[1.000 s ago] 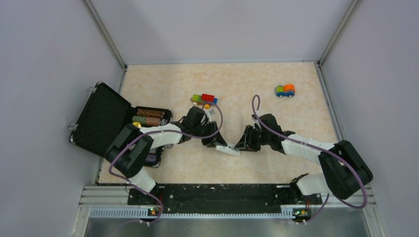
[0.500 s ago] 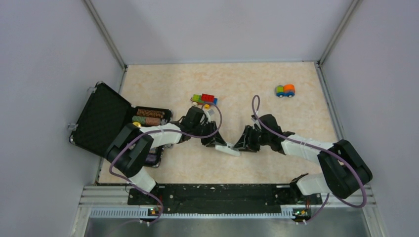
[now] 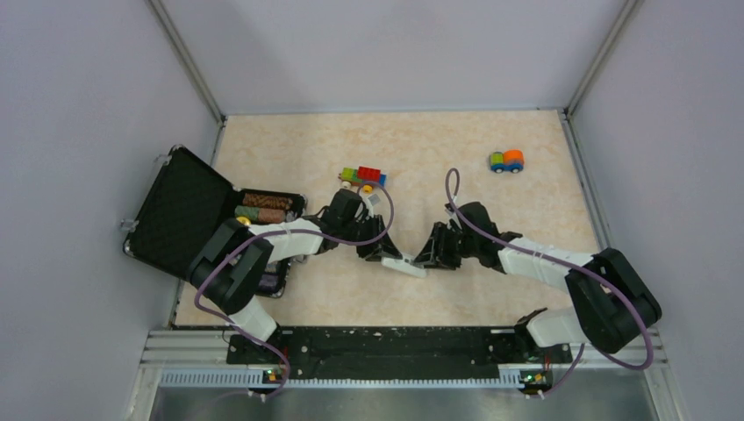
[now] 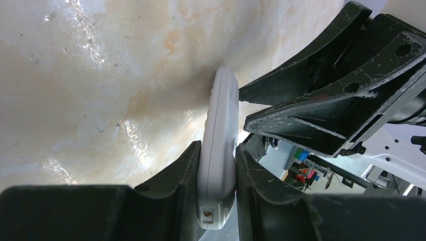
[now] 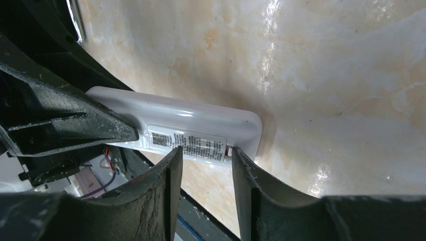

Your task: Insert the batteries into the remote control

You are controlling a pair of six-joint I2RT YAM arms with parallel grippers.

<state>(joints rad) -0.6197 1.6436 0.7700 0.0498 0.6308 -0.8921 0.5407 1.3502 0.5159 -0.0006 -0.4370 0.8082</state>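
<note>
— Marbled beige surface (image 3: 439,140), grey walls all round. Where's the remote control?

— Near the middle, between my two arms. The remote control (image 4: 221,110) stands on its long edge with its far end down at the surface, touching or nearly so. My left pincer (image 4: 217,155) is clamped on the near end, one finger on each broad face.

— Why on edge?

— My guess is that it turns the back towards my other side. My right pincer (image 5: 205,150) meets it there, fingers apart and tips at the lower rim of the labelled back. I can see nothing squeezed between them. I'd say the left holds it steady while the right works at the back cover, which looks closed.

— And the batteries?

— I see none in any view. A red sliver (image 5: 229,149) shows at the label's end beside one finger, but it is too small to name.

— How do your arms sit?

— My left arm (image 3: 289,237) and right arm (image 3: 535,259) both reach inward and low, with the forearms stretched towards each other. The wrists are tipped down, so the pincers meet almost tip to tip over the remote.
</note>
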